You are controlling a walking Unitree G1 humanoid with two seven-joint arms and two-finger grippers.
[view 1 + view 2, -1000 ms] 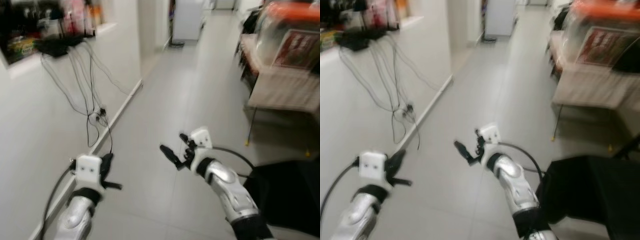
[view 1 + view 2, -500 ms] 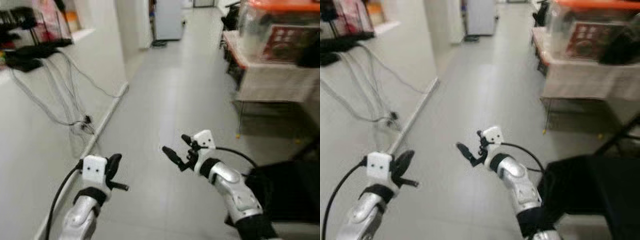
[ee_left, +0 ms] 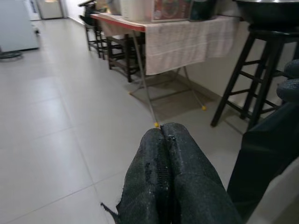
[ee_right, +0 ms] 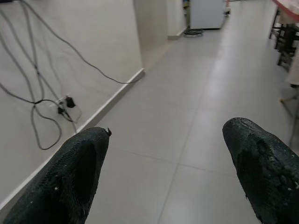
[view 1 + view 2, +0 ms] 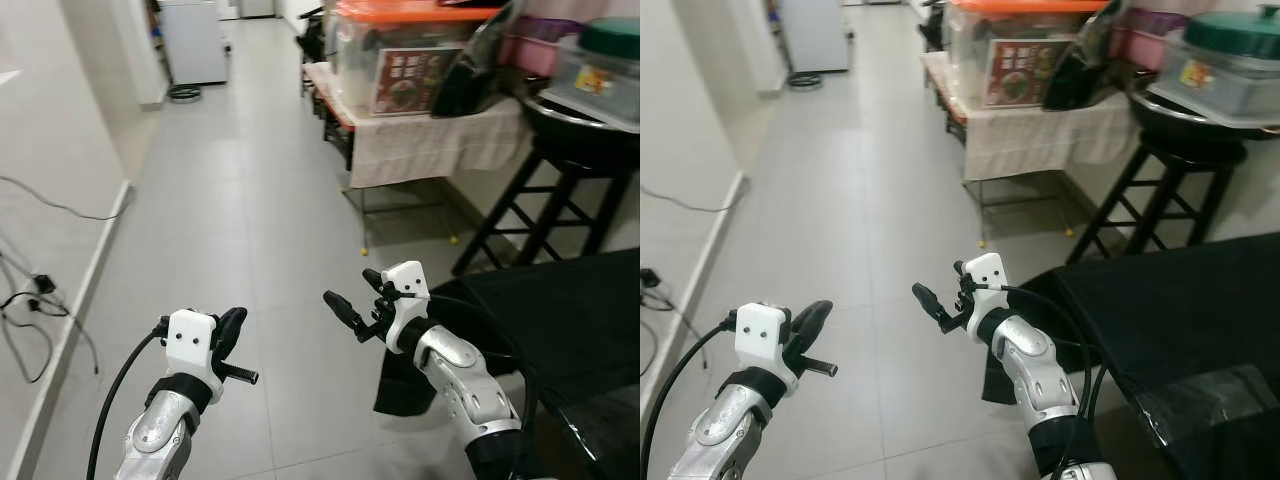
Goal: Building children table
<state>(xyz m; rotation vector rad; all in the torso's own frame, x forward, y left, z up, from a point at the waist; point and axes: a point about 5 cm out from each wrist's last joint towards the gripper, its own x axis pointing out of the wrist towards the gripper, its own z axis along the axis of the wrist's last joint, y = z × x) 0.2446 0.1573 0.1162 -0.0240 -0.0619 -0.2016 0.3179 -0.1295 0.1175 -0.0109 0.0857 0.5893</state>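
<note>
L tool [image 3: 163, 186] pressed together, empty; R tool [image 4: 168, 172] spread wide, both over tiled floor [image 5: 240, 200].

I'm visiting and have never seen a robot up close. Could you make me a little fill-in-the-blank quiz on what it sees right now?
1. The left gripper has its fingers ____.
2. The right gripper has its fingers ____.
3. The lid of the clear box on the table is ____ in colour.
4. The stool beside the table is ____ in colour.

Missing words: shut; open; orange; black
</note>
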